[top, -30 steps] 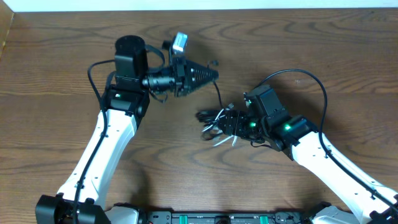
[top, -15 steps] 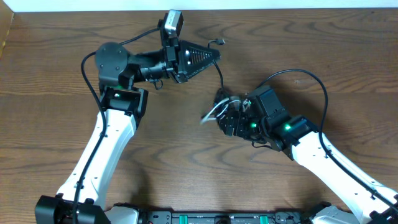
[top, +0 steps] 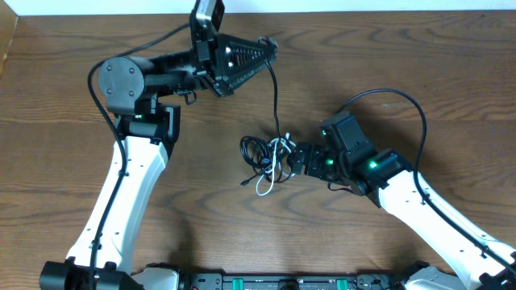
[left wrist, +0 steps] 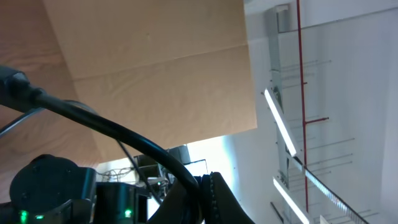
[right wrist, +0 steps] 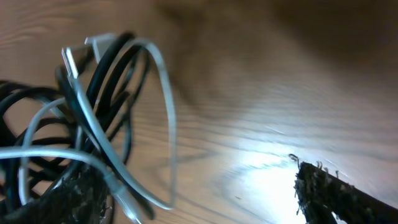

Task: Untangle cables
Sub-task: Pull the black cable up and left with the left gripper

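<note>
Near the tabletop's (top: 419,48) far edge, the left gripper (top: 268,47) is hauling its clamped black cable (top: 276,97) away while the opened right gripper (top: 295,158) is releasing the tangle (top: 264,157).

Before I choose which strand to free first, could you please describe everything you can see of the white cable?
The white cable is a thin, smooth, plastic-looking cord hanging slack above the wooden table, curled in loops and threaded through the black cables of the tangle. One loop spills out toward the arms' bases. A small pale plug shows at one end, resting against black strands. The open right gripper hovers just beside it without holding it.
</note>
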Action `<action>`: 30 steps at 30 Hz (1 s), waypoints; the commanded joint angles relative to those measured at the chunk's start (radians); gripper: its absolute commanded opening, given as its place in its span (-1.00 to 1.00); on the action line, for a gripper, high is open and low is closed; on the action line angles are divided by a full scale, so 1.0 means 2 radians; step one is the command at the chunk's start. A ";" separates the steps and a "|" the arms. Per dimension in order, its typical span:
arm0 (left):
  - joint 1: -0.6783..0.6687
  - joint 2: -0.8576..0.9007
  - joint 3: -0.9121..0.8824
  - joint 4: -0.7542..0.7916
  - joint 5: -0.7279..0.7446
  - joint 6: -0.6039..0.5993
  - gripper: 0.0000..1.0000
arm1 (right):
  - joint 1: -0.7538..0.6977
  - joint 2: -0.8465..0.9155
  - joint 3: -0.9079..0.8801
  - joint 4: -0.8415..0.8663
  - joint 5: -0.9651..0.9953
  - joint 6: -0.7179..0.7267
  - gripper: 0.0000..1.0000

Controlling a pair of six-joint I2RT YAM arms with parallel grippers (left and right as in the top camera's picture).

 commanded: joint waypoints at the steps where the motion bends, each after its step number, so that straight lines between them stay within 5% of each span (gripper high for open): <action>1: 0.002 -0.002 0.017 0.000 0.003 -0.013 -0.85 | -0.003 -0.004 0.007 0.034 -0.067 -0.035 0.96; 10: 0.002 -0.002 0.017 -0.011 0.002 -0.013 -0.85 | -0.051 -0.012 0.008 0.130 -0.218 -0.024 0.99; 23: 0.002 -0.002 0.017 -0.010 -0.034 -0.068 -0.85 | -0.044 -0.010 0.006 0.031 -0.031 -0.008 0.87; 30: 0.002 -0.003 0.018 0.003 -0.039 -0.094 -0.85 | -0.044 0.008 0.005 0.038 -0.011 -0.005 0.86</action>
